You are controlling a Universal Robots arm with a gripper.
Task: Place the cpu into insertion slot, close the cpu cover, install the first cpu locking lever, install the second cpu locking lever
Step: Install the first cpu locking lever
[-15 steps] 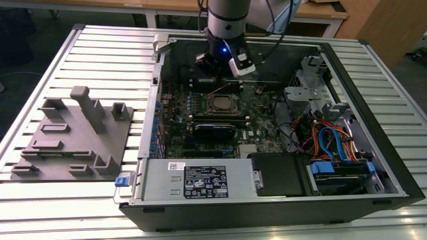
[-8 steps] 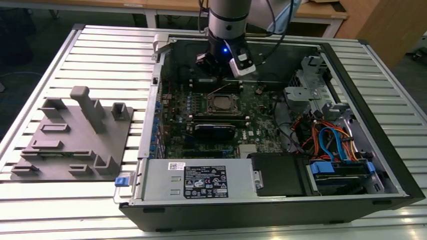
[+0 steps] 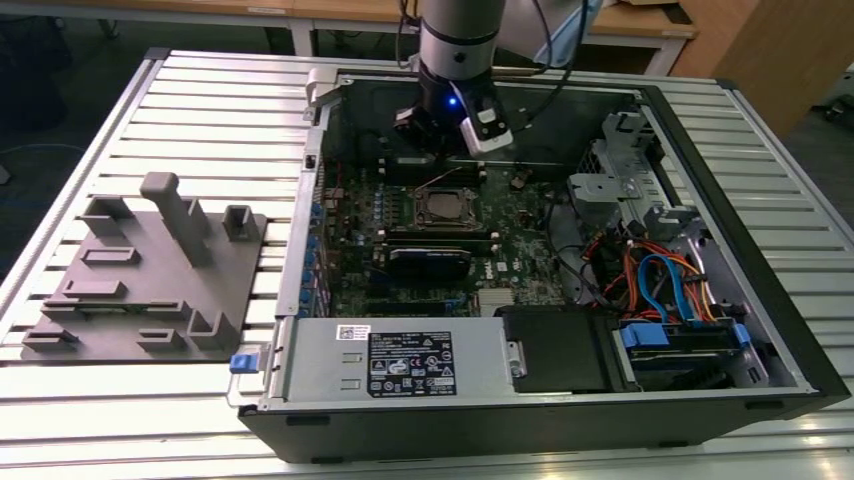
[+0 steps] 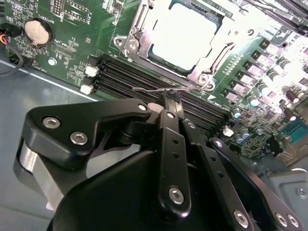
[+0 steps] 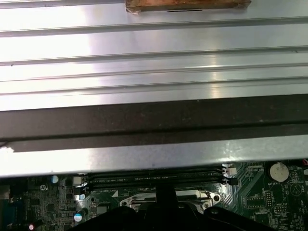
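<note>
The cpu (image 4: pixel 185 36), a pale silver square, lies flat in the insertion slot (image 3: pixel 447 207) on the green motherboard. The cpu cover (image 4: pixel 210 60), a silver frame, lies down around the chip. A thin wire locking lever (image 4: pixel 149 90) stands out over the memory slots beside the socket. My gripper (image 4: pixel 168 98) is shut, and its joined black fingertips touch this lever's middle. In the exterior view the gripper (image 3: pixel 447 150) hangs inside the open computer case, just beyond the socket. In the first wrist view the socket's edge (image 5: pixel 192 195) shows behind the dark gripper body.
Long black memory slots (image 4: pixel 125 72) run under the fingertips, with a coin battery (image 4: pixel 36 30) beyond them. The case wall (image 5: pixel 144 120) stands close by. A grey fixture plate (image 3: pixel 147 270) lies at the exterior view's left. Power supply (image 3: pixel 400 365) and cabled drive bays (image 3: pixel 667 290) fill the near side.
</note>
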